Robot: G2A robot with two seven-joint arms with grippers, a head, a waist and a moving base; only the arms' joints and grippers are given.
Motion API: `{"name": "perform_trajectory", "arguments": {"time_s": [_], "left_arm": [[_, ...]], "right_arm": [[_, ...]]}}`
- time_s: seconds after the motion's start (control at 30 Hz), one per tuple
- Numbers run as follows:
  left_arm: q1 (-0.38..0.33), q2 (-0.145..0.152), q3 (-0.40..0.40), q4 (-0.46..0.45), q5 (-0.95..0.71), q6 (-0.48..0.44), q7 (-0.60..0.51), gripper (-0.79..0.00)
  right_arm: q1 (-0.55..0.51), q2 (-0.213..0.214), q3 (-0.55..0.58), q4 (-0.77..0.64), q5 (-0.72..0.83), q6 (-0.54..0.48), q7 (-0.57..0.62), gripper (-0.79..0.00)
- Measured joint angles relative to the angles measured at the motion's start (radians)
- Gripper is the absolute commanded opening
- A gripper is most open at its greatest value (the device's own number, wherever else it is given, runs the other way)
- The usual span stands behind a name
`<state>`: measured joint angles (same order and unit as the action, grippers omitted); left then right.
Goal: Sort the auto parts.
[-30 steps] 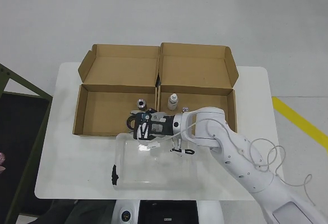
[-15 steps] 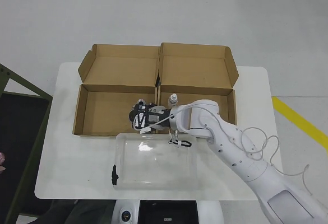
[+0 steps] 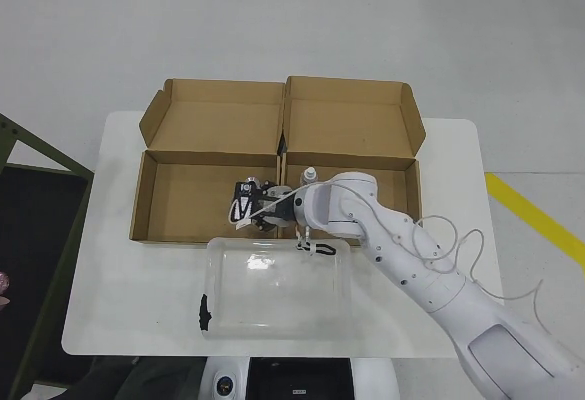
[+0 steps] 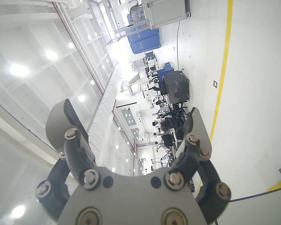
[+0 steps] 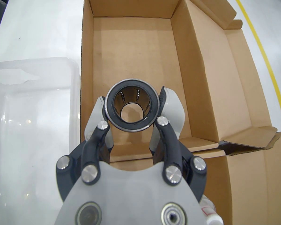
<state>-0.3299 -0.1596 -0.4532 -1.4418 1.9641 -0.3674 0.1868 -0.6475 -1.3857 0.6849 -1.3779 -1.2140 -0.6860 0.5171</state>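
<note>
My right gripper (image 5: 132, 112) is shut on a black-rimmed cylindrical bearing (image 5: 132, 105), its open bore facing the wrist camera. It hangs over the near end of the left cardboard box (image 5: 135, 47), whose visible floor is bare. From above, the right gripper (image 3: 244, 207) sits over the right part of the left box (image 3: 182, 200), beside the wall shared with the right box (image 3: 400, 190). A small white bottle (image 3: 310, 178) stands in the right box. My left gripper (image 4: 131, 115) is open and empty, pointing off into the room.
A clear plastic bin (image 3: 272, 290) lies on the white table (image 3: 122, 260) just in front of the boxes, also seen as the bin (image 5: 32, 94) beside the left box. Both box lids (image 3: 347, 120) stand open at the back. A green frame (image 3: 12, 200) borders the table's left.
The right gripper has lowered the bearing a little over the left box.
</note>
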Motion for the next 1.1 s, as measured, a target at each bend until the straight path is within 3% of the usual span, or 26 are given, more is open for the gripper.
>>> {"name": "perform_trajectory", "arguments": {"time_s": [0.63, 1.1], "left_arm": [[0.000, 0.000, 0.000, 0.000, 0.000, 0.000, 0.000, 0.000], [0.000, 0.000, 0.000, 0.000, 0.000, 0.000, 0.000, 0.000]], "right_arm": [[0.060, -0.049, -0.066, 0.145, 0.001, -0.008, 0.011, -0.785], [0.080, -0.076, -0.089, 0.216, -0.002, -0.018, 0.004, -0.566]]}}
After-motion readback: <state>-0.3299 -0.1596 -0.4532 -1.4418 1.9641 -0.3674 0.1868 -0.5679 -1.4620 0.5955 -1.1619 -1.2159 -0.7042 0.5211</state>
